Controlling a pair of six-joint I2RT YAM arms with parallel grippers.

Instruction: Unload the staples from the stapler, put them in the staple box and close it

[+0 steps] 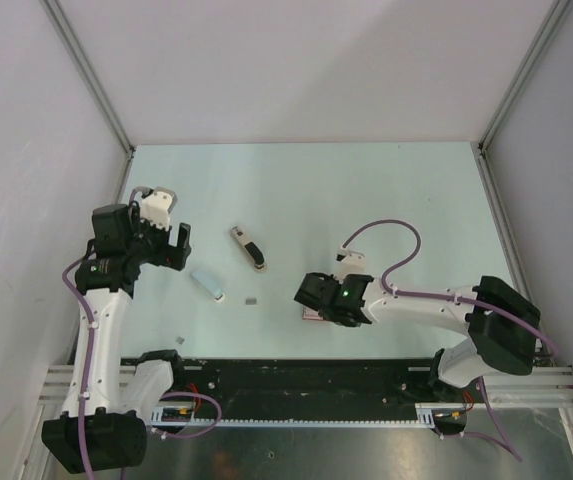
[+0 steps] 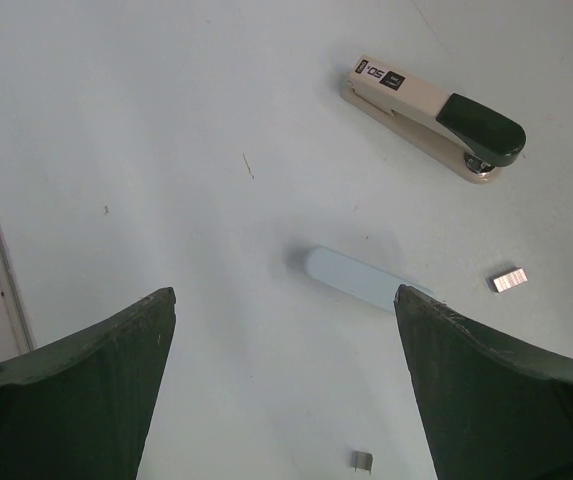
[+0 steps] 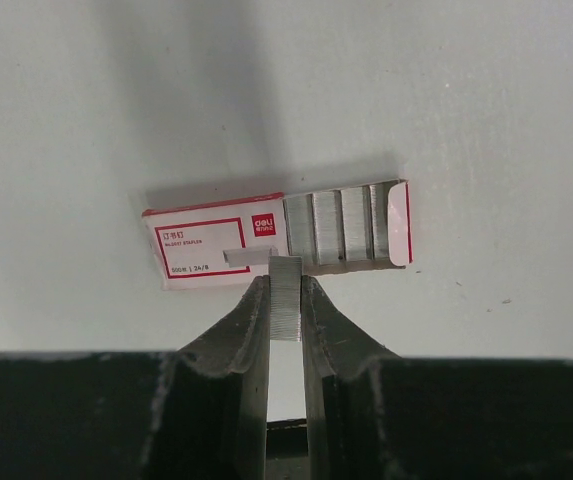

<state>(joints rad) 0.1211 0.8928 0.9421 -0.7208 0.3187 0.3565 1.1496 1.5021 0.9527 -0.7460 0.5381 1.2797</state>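
A slip is judged the main risk: a short strip of staples [image 3: 286, 300] is pinched on edge between the closed right jaws, with only a narrow part of it gripped. If the strip is tilted or knocked against the staple box [image 3: 216, 245] just beneath it, it could be twisted loose, broken apart or dropped beside the box's open end rather than into it. The light box could also be pushed across the tabletop [image 1: 366, 200] by a low pass. Loose pieces are already scattered: a small clump [image 2: 509, 280] and a tiny fleck [image 2: 361, 459] lie near a pale blue slim piece [image 2: 361, 278]. The stapler [image 1: 248, 248] is lying flat near the middle of the tabletop, well apart from both arms; whether anything is left inside cannot be told. The right arm [image 1: 426, 305] is stretched low toward the centre, its wrist turned down over the box. The left arm [image 1: 101, 300] is held raised at the left, its left jaws spread wide, empty and aimed down at the tabletop.
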